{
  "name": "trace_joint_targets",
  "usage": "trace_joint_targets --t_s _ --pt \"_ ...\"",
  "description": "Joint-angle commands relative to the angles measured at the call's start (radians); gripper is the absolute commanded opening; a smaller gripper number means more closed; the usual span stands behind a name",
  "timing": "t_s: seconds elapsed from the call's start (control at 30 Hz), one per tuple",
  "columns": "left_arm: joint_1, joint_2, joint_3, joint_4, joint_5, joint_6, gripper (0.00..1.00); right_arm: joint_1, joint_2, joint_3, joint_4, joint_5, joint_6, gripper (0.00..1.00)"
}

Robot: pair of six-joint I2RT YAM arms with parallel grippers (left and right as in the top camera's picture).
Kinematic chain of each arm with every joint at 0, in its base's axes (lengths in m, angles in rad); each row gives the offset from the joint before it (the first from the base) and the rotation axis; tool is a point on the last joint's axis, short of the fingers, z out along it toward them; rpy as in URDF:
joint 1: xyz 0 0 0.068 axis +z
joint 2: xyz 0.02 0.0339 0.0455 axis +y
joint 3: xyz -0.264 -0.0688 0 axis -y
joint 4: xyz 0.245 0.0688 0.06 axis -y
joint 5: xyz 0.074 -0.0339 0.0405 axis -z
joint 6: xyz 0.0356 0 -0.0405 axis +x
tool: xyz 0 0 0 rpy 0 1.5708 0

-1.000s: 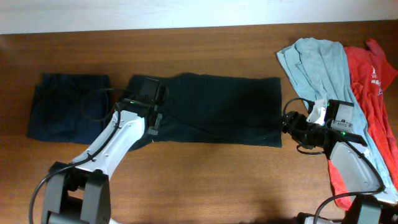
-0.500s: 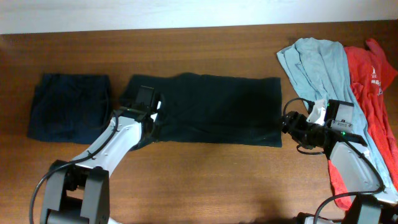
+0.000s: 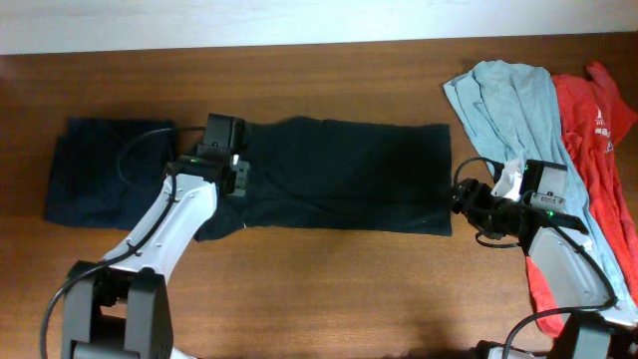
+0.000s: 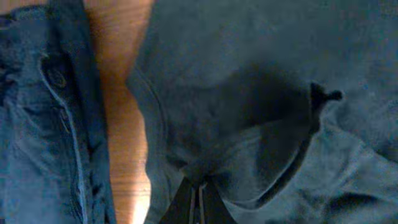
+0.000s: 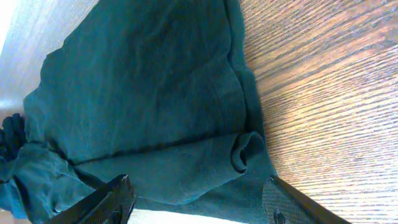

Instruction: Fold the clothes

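Overhead and wrist views, read left to right, all places given from the black garment (image 3: 339,179), which lies spread as a long flat band across the middle of the wooden table (image 3: 329,289).

(a) Just off its left end, with a strip of bare wood between them: the navy garment (image 3: 105,184), a squared stack of heavier, seamed cloth.

(b) At its left edge: my left pincer (image 4: 198,204), clenched, the tips together on a small pinch of the black cloth, with creases running in toward them.

(c) At its lower right corner: my right pincer (image 3: 469,204), released, the jaws standing wide to either side of the hem, which is rolled into a soft curl here.

(d) Beyond its right end: the pale blue-grey garment (image 3: 508,95) and the red garment (image 3: 598,140), both loose and rumpled, overlapping.

Hazards, as I judge them: my left hold is thin and may slip, or take the top layer only, so the cloth would peel apart when raised. With my right side not yet closed, a lift from the left alone would skew the fold. The knit is limp and matte, and so likely to drag and bunch on the grained wood
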Motion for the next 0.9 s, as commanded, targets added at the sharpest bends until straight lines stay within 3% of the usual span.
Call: trace_joint_targets --t_s 0.0,0.23,0.33,0.4,0.43,0.47,0.6,0.7,0.87 --pt "0.013 0.012 0.015 0.052 -0.015 0.050 0.00 -0.005 0.004 0.015 0.000 0.010 -0.012 0.72" --pt "0.018 0.014 0.015 0.119 -0.019 0.065 0.02 -0.005 0.004 0.015 0.000 0.010 -0.013 0.72" --pt "0.034 0.019 0.015 0.122 -0.019 0.071 0.17 -0.005 0.004 0.015 0.000 0.010 -0.013 0.72" --pt "0.052 0.024 0.015 0.114 -0.018 0.071 0.33 -0.005 0.004 0.015 -0.001 0.010 -0.013 0.72" --pt "0.063 0.026 0.015 0.090 -0.018 0.061 0.49 -0.005 0.004 0.015 -0.005 0.010 -0.013 0.72" --pt "0.067 0.026 0.015 0.078 -0.017 0.049 0.57 -0.005 0.004 0.015 -0.009 0.010 -0.013 0.72" --pt "0.091 0.026 0.015 -0.099 0.082 -0.043 0.72 -0.005 0.004 0.015 -0.037 0.011 -0.014 0.72" --pt "0.093 0.026 0.003 -0.256 0.168 -0.096 0.72 -0.005 0.004 0.015 -0.082 0.042 -0.039 0.72" --pt "0.109 0.026 -0.082 -0.260 0.158 -0.108 0.68 -0.005 0.004 0.015 -0.200 0.148 -0.039 0.73"
